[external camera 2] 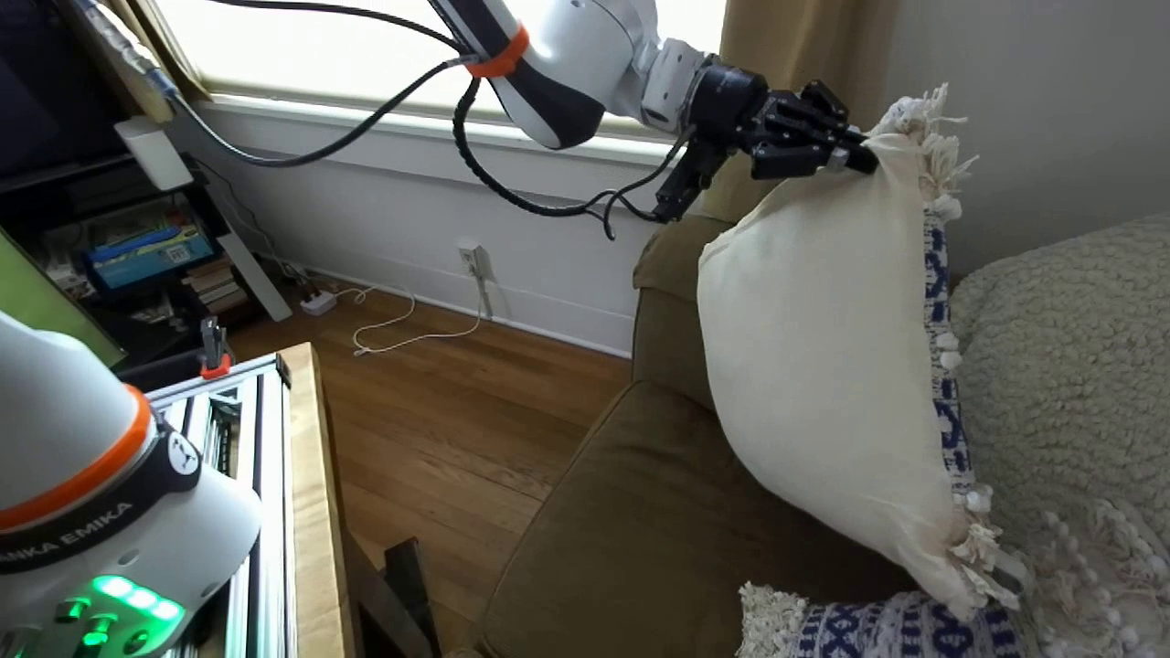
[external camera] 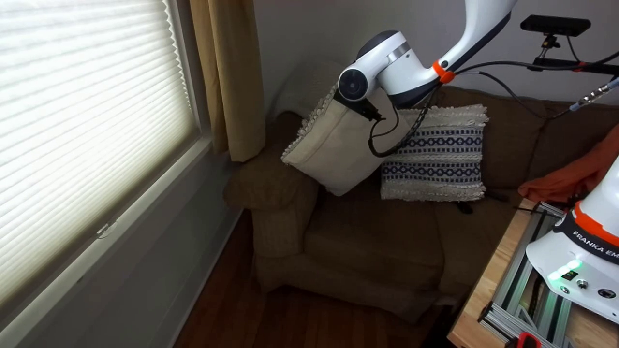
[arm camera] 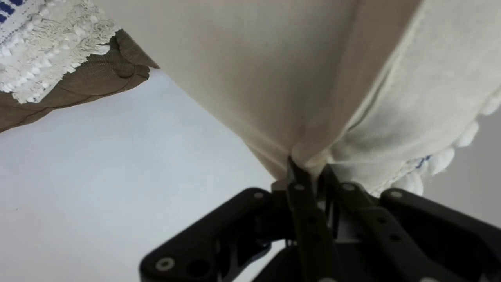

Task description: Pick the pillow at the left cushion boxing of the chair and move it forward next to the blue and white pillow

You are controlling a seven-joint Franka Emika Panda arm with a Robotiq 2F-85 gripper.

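The cream pillow (external camera: 333,150) hangs tilted above the chair's seat, near the padded arm. In an exterior view the pillow (external camera 2: 813,338) shows its plain side, a fringed edge and a strip of blue pattern at its far side. My gripper (external camera 2: 859,155) is shut on its upper edge; in the wrist view the fingertips (arm camera: 311,170) pinch a fold of cream fabric (arm camera: 242,66). The blue and white pillow (external camera: 440,150) leans on the backrest beside it; part shows in an exterior view (external camera 2: 887,631) and the wrist view (arm camera: 51,51). The chair (external camera: 372,237) is brown and wide.
A fluffy whitish pillow (external camera 2: 1069,366) lies behind the held pillow. A curtain (external camera: 237,82) and window blind (external camera: 87,121) flank the padded arm (external camera: 266,183). An orange cloth (external camera: 575,174) lies on the seat. The robot's base stands on a wooden table (external camera: 488,285). A cable hangs along the arm.
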